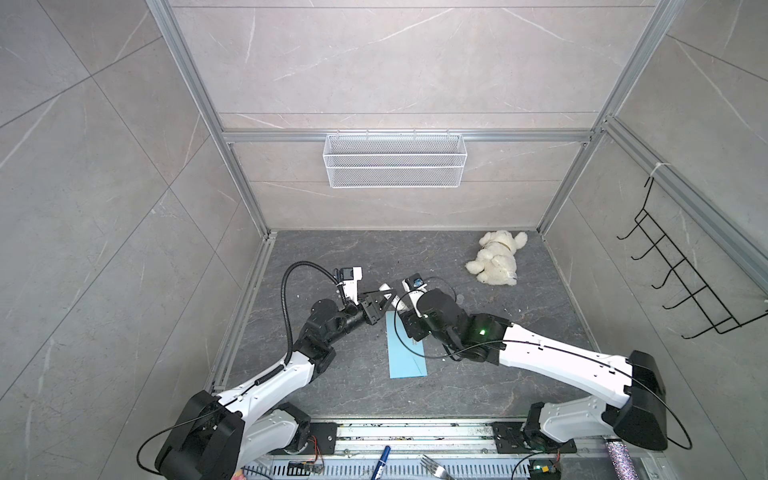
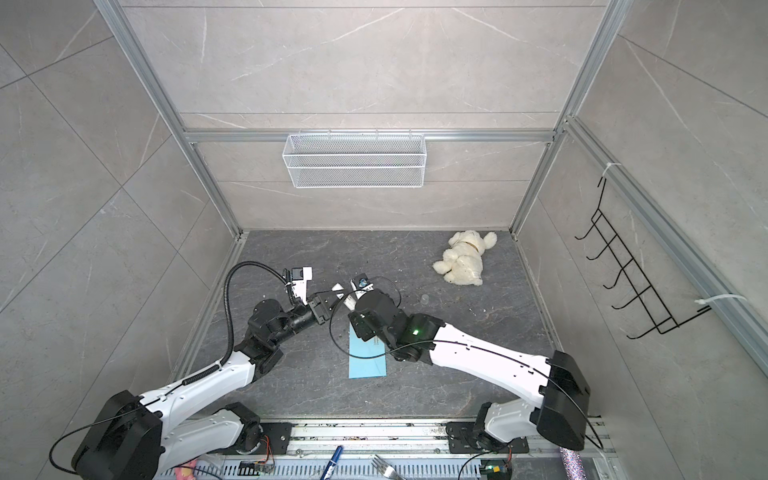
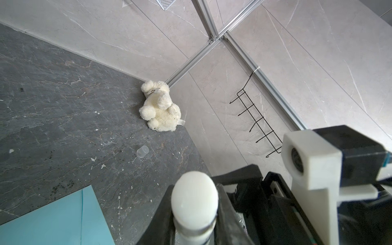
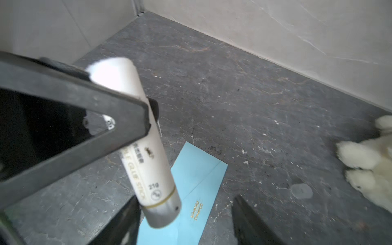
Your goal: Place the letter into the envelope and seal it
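Evidently the left claw (image 1: pixel 381 300) clamps the glue stick (image 4: pixel 146 161) mid-barrel, aloft, its grey base offered to the right claw (image 4: pixel 184 214), whose jaws stand wide apart beside that base. Beneath them the envelope (image 1: pixel 405 353) lies flat on the desk (image 1: pixel 457 395), ready for gluing; no letter shows, so it's probably inside.

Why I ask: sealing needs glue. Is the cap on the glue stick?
No; the glue stick's white tip is bare in the left gripper, and the clear cap lies on the table.
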Robot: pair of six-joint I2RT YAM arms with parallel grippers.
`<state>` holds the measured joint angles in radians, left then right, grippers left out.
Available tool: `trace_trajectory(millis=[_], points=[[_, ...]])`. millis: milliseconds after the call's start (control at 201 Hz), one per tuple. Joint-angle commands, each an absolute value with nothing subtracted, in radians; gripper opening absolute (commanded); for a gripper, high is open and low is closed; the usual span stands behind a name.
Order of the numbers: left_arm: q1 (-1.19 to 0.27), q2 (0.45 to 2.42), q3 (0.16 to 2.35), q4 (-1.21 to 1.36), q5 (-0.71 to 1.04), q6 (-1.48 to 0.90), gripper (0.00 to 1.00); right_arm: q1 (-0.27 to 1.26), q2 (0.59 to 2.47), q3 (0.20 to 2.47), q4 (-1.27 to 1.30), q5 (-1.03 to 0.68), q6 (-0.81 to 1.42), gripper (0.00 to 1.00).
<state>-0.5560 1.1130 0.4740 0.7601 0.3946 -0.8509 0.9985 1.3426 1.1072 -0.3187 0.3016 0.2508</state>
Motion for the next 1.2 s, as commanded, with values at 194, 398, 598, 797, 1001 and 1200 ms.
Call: trace_trajectory(millis=[194,398,598,797,1001,1200], points=[[-0.552,1.100,0.504,0.743,0.432,-0.822,0.00,0.805,1.205,0.974,-0.138,-0.350,0.366,0.88],[-0.552,1.113,0.533,0.743,0.495,-0.836,0.00,0.743,1.222,0.941,-0.093,-0.486,0.382,0.83],[-0.552,1.123,0.556,0.729,0.539,-0.840,0.00,0.732,1.248,0.939,-0.089,-0.501,0.355,0.76],[-0.551,1.130,0.566,0.730,0.548,-0.848,0.00,0.732,1.259,0.926,-0.090,-0.497,0.319,0.70],[-0.551,1.145,0.570,0.746,0.551,-0.860,0.00,0.731,1.272,0.916,-0.083,-0.497,0.310,0.62],[-0.552,1.170,0.568,0.781,0.560,-0.884,0.00,0.730,1.288,0.915,-0.053,-0.495,0.315,0.58]])
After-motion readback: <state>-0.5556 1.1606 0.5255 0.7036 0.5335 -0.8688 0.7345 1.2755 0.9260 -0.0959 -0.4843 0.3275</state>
